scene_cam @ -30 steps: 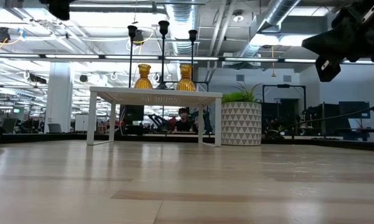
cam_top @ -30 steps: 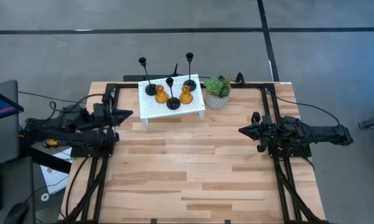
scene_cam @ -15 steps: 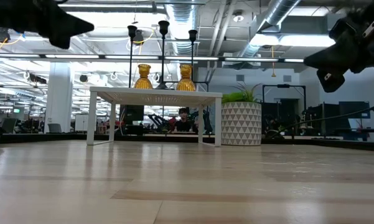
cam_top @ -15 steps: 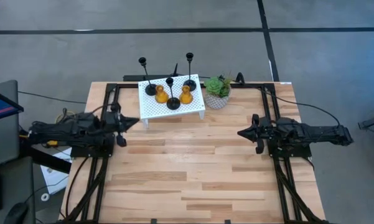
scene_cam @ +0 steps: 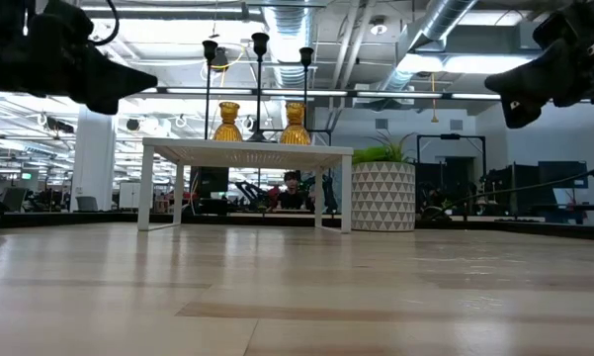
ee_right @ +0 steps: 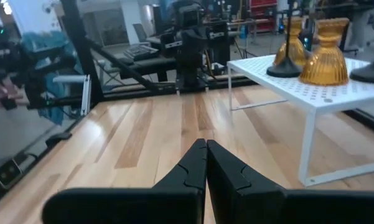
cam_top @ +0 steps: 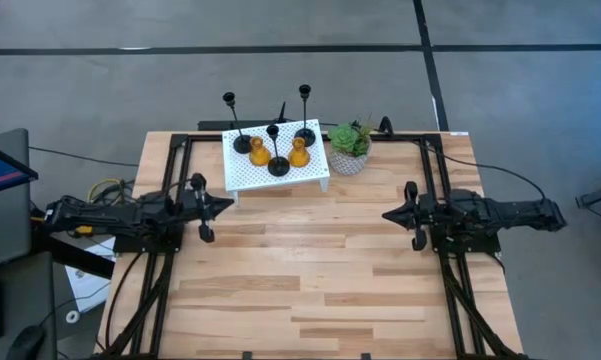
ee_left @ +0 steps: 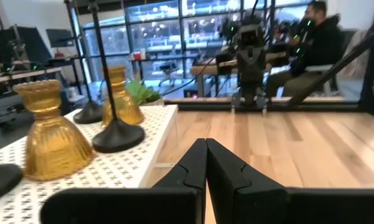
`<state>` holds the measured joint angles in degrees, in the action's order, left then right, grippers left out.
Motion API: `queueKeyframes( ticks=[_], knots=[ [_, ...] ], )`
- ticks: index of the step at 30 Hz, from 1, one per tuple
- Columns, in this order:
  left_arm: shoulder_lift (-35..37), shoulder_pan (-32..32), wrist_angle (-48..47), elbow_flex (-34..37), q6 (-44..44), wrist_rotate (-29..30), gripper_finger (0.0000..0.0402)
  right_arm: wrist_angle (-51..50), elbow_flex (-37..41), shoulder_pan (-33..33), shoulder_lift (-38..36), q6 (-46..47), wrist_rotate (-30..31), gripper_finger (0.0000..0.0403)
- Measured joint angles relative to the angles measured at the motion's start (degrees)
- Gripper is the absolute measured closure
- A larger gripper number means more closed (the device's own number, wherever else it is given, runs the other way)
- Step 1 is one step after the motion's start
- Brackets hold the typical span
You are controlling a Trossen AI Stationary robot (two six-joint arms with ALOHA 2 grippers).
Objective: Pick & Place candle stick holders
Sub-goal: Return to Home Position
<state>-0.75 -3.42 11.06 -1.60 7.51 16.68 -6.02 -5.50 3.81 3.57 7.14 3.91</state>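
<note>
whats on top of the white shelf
Three black candle holders and two amber ones stand on the white shelf. From table height, its edge hides most of the black ones' bases.

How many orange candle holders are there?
2. Both stand on the white shelf: the left orange holder and the right orange holder. None looks hidden.

5 candle holders (cam_top: 278, 165) atop white shelf (cam_top: 248, 180)
</note>
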Motion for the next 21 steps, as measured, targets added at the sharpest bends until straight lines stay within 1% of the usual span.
queueKeyframes(
  ticks=[2, 5, 9, 16, 21],
  knots=[
    [0.04, 0.00, 1.99, 1.29, -0.32, -0.91, 0.0396, -0.16, 0.00, 0.45, 0.00, -1.99, -0.03, 0.0403],
    [-0.09, 0.00, 2.76, 1.28, -0.46, -1.99, 0.0396, -0.55, 0.00, 1.10, 0.00, -4.30, -0.07, 0.0403],
    [-0.09, 0.00, 2.94, 1.28, -0.46, -2.03, 0.0396, -2.07, 0.00, 1.72, 0.00, -7.58, -1.10, 0.0403],
    [-0.09, 0.00, 2.94, 1.28, -0.46, -2.01, 0.0396, -6.76, 0.00, 1.79, 0.00, -8.40, -1.09, 0.0403],
    [-0.09, 0.00, 2.94, 1.28, -0.46, -1.99, 0.0396, -7.28, 0.00, 1.79, 0.00, -13.69, -1.04, 0.0403]
  ],
)
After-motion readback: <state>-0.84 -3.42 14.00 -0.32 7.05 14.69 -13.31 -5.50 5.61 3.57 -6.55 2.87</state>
